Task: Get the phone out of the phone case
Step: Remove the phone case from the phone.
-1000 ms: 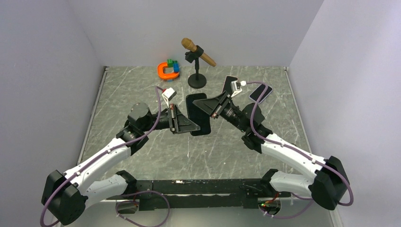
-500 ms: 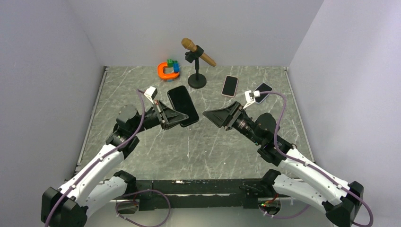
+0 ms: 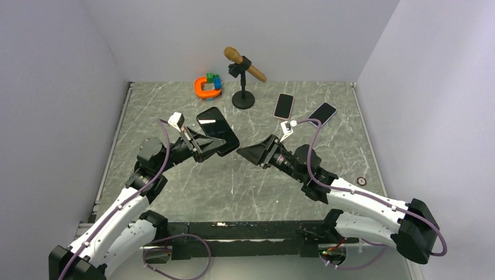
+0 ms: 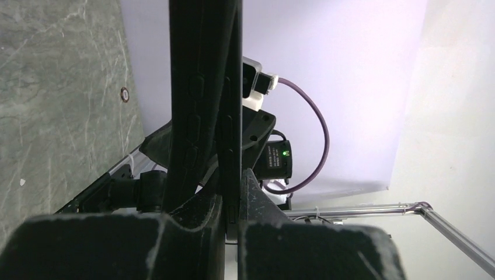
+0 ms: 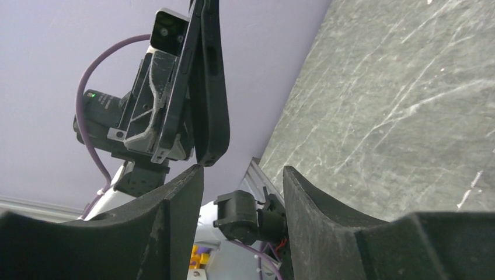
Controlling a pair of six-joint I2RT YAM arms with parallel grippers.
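Left gripper: clamped tight on one end of the phone, holding it in the air with the screen tilted upward.
Phone position: above the left-centre of the table, clear of its surface.
Phone case: black and partly on; in the right wrist view its free end bows away from the phone.
Right gripper: jaws partly spread, nothing between them; tips just beside the case's corner, contact unclear.
Spare phones: two lying flat at far right.

walls: plain pale lavender | table: grey-green marbled top | rails: metal, along edges | light: even
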